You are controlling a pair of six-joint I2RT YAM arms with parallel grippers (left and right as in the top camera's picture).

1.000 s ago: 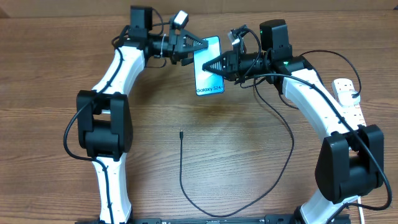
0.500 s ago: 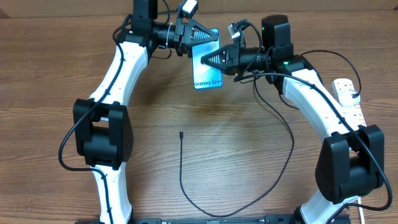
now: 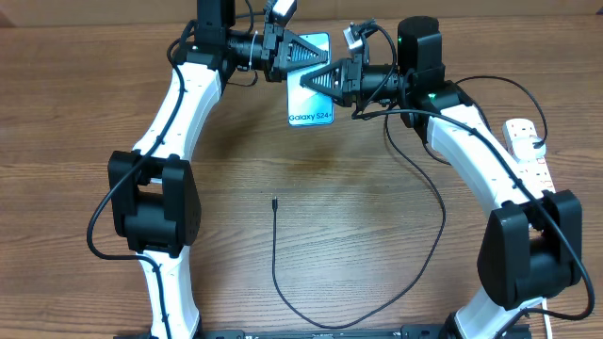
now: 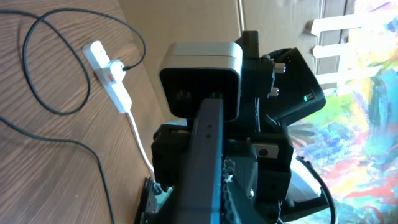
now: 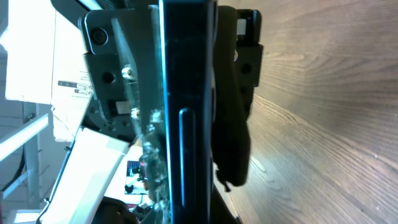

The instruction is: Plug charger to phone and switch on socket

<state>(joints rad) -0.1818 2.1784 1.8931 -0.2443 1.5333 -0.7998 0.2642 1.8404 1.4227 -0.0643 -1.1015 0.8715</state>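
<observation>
Overhead, the slim rectangular phone with the light blue lit screen (image 3: 311, 99) sits at the top centre of the frame, held between the two arms, with its small dark text at its lower end. The left gripper (image 3: 320, 56) reaches in from the upper left and lies over the phone's upper part. The right gripper (image 3: 306, 80) comes in from the right, and its black tip lies over the middle of the screen.

In the right wrist view the phone (image 5: 186, 93) stands edge-on down the middle of the frame, and the right fingers are clamped flat against both faces. In the left wrist view the phone's dark edge (image 4: 205, 155) rises from the bottom centre between the left fingers, which are closed against it too.

The long thin black charger cable (image 3: 273, 245) lies on the brown wooden table (image 3: 358, 235), well below the phone. Its small plug tip is in the middle of the frame and touches neither gripper. The white elongated power strip socket with red switches (image 3: 528, 141) lies at the right edge, well apart from the phone.
</observation>
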